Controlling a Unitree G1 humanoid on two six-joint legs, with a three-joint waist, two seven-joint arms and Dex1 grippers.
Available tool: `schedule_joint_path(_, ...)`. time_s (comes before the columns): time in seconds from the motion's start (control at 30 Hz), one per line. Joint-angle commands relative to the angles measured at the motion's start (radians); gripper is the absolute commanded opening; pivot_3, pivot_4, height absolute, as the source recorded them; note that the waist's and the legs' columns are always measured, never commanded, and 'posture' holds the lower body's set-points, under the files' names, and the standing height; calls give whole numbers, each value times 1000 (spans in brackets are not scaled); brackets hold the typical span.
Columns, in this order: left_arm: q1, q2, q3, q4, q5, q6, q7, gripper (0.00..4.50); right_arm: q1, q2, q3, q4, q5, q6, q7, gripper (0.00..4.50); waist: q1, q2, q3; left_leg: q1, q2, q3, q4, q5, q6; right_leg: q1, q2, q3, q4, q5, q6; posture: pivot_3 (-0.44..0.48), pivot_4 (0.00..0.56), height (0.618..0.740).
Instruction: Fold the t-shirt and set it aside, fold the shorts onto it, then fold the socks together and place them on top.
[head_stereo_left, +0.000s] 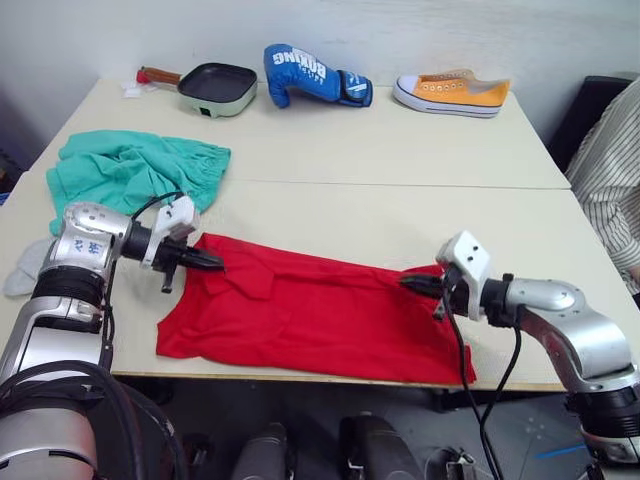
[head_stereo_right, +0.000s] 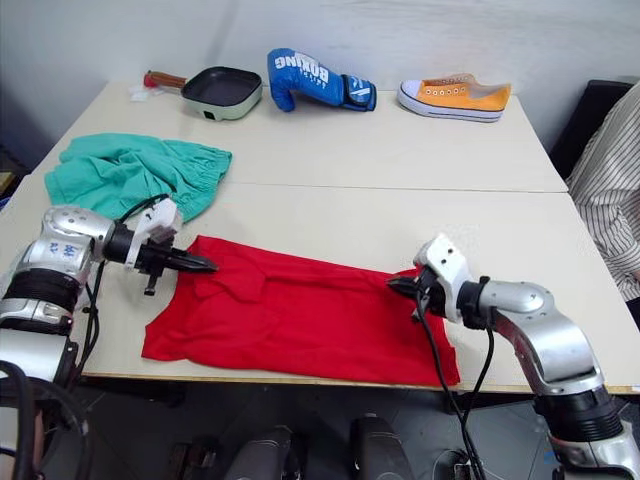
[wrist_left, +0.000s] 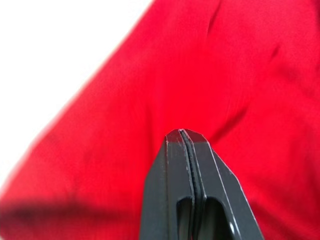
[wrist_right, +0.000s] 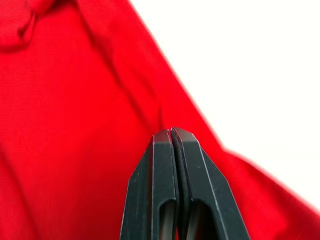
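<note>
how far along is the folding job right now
Early. The t-shirt looks folded once into a long strip near the table's front edge; the left gripper and right gripper sit shut at its ends. The shorts lie crumpled and unfolded.

A few things sit half out of sight

A person's striped sleeve (head_stereo_left: 612, 170) is cut off at the right edge; a pale grey piece (head_stereo_left: 22, 270), perhaps a sock, lies half hidden behind the left arm; the t-shirt (head_stereo_left: 310, 312) chest print and label cannot be made out.
</note>
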Motion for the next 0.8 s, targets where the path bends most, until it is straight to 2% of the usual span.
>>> schedule_joint_path(0.03,38,21,-35,-100,-32,29,-112,0,-21,9,0,33,-6,13,-23,52,0,0,0,0,0,0,0,0,0,0,0,0,0,0,0,0,150,740)
schedule_joint_path(0.23,116,74,-133,-66,102,-146,-112,0,36,-69,120,105,-162,-88,5,52,-3,0,0,1,0,0,-2,0,0,1,1,0,-4,0,0,0,150,740)
schedule_joint_path(0.4,97,107,-153,83,230,-312,-53,0,139,-154,69,45,-146,-121,63,52,1,0,-2,5,0,0,-2,0,0,6,1,0,-9,0,0,0,150,740)
schedule_joint_path(0.53,55,124,-138,182,270,-372,-43,0,218,-219,16,27,-152,-154,93,52,-4,3,-5,8,0,0,-3,0,1,9,1,0,-11,0,0,0,150,740)
schedule_joint_path(0.63,20,121,-104,204,225,-330,-89,0,225,-215,-30,14,-123,-163,96,52,-10,3,-5,15,1,1,-7,0,0,14,1,1,-12,0,0,0,150,740)
schedule_joint_path(0.7,12,133,-122,144,106,-228,-110,0,195,-186,-65,-9,-73,-138,92,52,-11,2,-4,22,1,2,-13,0,0,20,1,2,-15,0,-1,0,150,740)
schedule_joint_path(0.8,5,154,-147,-10,-106,2,-112,0,106,-130,-101,-35,22,-48,61,52,-9,1,-3,21,1,1,-15,1,-2,18,2,2,-15,-1,-1,0,150,740)
